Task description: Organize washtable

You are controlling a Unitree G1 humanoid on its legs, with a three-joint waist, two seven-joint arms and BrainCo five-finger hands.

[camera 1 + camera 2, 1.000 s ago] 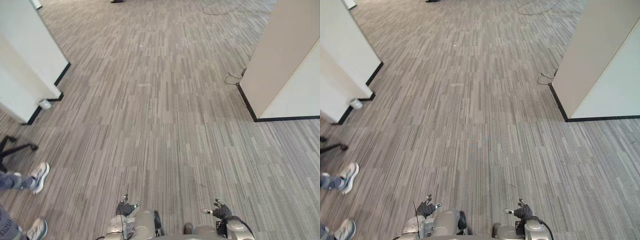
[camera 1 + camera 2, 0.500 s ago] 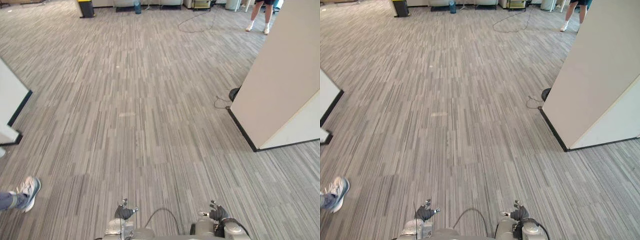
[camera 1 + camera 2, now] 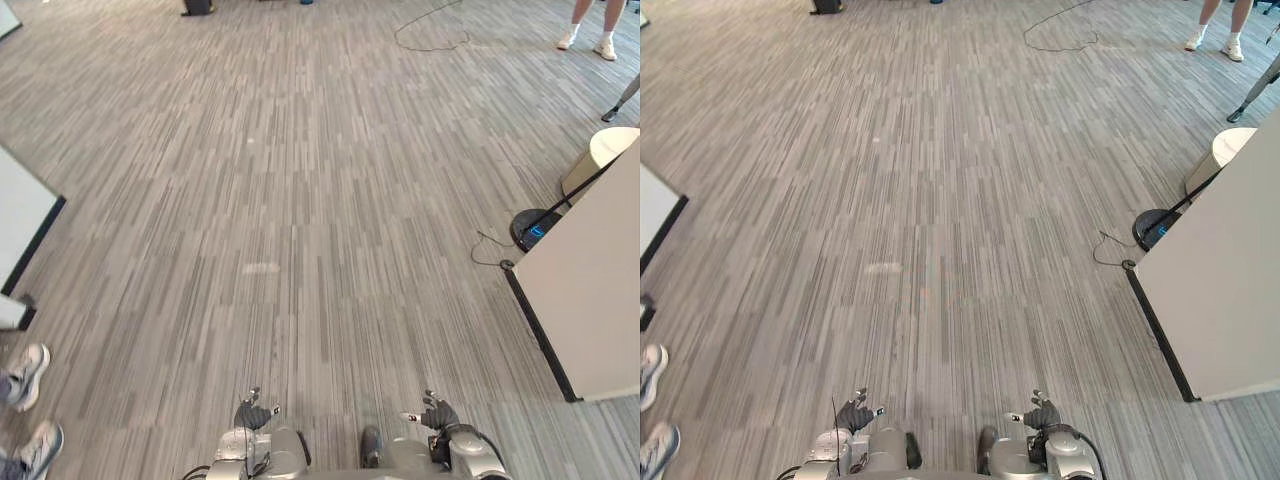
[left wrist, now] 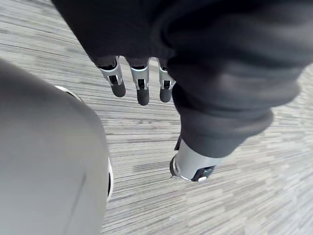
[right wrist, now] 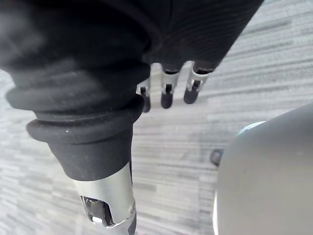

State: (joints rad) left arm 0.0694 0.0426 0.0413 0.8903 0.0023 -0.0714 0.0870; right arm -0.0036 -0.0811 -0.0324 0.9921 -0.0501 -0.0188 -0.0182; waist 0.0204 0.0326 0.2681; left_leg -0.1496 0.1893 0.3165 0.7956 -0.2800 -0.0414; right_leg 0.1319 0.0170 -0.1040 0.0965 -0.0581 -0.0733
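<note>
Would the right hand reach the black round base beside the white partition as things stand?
Probably not: the right hand hangs open, close in, while the black round base lies far ahead across the carpet.

At the sides, left hand (image 3: 254, 413) and right hand (image 3: 437, 413) low, fingers (image 4: 142, 89) slack (nearly straight).

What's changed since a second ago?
The camera has moved, so the whole view shifted. Nothing was taken hold of or let go. The left hand and right hand stay low, open and empty above the carpet.
</note>
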